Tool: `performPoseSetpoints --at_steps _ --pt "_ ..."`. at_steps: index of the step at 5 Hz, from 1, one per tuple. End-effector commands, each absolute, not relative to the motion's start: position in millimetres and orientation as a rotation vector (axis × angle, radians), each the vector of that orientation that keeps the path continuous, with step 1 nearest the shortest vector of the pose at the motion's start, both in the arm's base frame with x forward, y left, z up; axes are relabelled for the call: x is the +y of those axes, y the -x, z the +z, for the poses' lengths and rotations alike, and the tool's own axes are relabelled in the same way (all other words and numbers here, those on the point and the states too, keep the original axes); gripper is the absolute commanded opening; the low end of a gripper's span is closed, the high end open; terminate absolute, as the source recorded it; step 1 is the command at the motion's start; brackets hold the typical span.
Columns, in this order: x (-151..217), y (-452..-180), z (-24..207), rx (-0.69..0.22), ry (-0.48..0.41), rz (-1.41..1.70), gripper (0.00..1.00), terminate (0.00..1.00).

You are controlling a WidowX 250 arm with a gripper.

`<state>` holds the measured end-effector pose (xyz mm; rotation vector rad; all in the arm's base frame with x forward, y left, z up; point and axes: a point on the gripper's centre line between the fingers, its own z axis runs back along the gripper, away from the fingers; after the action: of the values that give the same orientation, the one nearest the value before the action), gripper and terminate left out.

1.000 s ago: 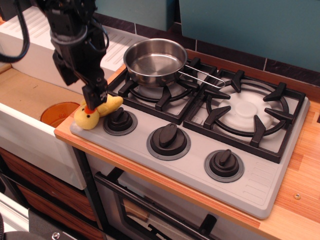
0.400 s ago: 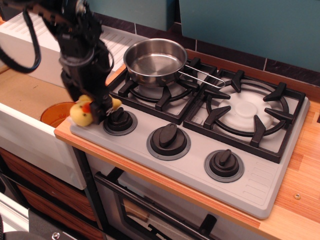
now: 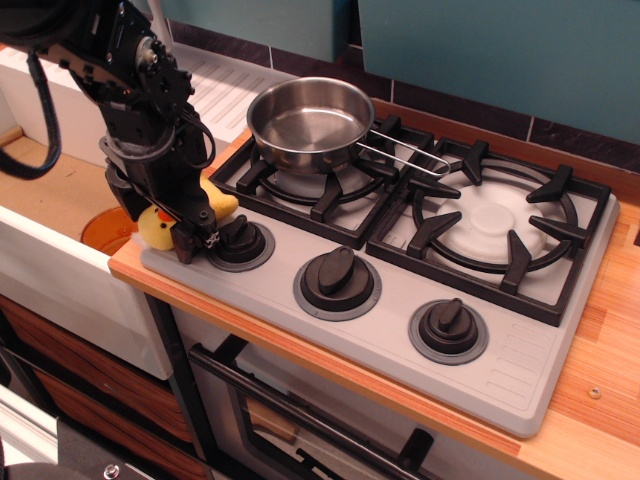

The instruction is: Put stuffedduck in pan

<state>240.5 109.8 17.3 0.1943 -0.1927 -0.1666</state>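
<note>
The stuffedduck (image 3: 160, 226), small, yellow, with an orange beak, sits at the front left corner of the stove, beside the left knob (image 3: 240, 241). My gripper (image 3: 184, 238) is lowered over it. Its black fingers (image 3: 199, 230) stand around the duck's body and hide most of it; I cannot tell whether they are pressed on it. The pan (image 3: 311, 122), shiny steel with a wire-loop handle (image 3: 405, 158), stands empty on the rear left burner, behind and to the right of the gripper.
An orange-brown see-through bowl stands in the sink to the left of the duck. Two more knobs (image 3: 337, 279) (image 3: 448, 329) line the stove's front. The right burner grate (image 3: 492, 228) is bare. A white drainboard (image 3: 215, 85) is behind the arm.
The arm has come down and tilted over the duck. The duck has shifted a little left and turned more upright between the fingers. The pan has not moved.
</note>
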Motion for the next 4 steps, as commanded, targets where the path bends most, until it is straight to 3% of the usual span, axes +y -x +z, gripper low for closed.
performPoseSetpoints --at_steps 1,4 --pt "96 -234 14 -0.127 -0.21 -0.179 0.0 0.0" --pt "93 -235 70 -0.057 -0.261 -0.17 0.0 0.0"
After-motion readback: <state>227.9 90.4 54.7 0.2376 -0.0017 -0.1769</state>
